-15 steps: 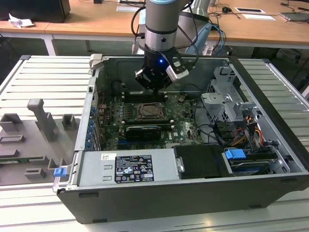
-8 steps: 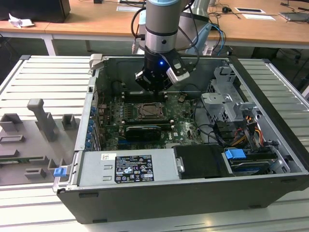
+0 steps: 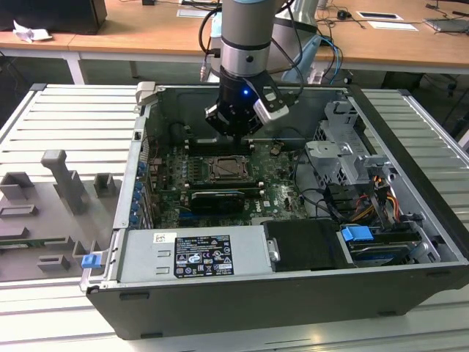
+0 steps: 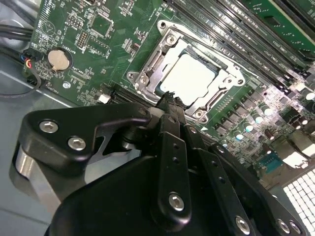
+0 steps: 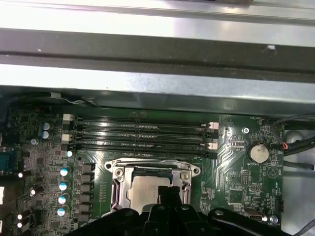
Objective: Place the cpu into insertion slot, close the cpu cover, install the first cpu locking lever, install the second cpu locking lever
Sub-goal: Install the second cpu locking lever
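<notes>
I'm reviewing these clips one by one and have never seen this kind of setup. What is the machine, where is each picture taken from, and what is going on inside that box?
The machine is a single robot arm with a gripper at its end. The exterior view looks at the whole scene from off the arm: an opened computer case lies on a ribbed metal table, and the arm reaches down into it.

Both wrist views come from cameras riding on the arm, so the dark gripper parts fill the foreground there. Beyond them lies the green circuit board. On it sits the insertion slot, a square socket with a silver rim, and the pale cpu already rests inside it. The cpu cover, a thin silver frame, lies down around the chip. Long black memory slots run beside the socket.

The gripper tips hover just at the socket's edge; nothing is visibly held.
</notes>
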Available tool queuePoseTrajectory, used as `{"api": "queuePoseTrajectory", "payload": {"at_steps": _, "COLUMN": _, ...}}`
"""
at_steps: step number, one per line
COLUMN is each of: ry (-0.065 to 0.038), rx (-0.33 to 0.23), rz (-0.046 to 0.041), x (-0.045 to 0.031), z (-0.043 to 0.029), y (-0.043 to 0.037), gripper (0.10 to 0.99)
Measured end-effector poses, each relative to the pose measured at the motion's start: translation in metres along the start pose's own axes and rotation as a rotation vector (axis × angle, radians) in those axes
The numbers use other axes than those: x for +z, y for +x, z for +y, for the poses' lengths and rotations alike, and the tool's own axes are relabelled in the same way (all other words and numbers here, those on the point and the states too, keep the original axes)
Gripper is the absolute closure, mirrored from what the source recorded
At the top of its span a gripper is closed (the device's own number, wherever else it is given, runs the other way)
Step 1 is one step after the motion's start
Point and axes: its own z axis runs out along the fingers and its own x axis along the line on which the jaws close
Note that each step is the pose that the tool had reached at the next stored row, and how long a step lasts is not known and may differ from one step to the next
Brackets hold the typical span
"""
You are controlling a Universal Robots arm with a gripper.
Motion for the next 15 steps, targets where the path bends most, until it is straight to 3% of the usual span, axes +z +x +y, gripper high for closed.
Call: {"api": "queuePoseTrajectory", "payload": {"at_steps": 15, "ry": 0.0, "rx": 0.0, "rz": 0.0, "x": -0.0003, "z": -0.0063, "y": 0.0004, "gripper": 0.98}}
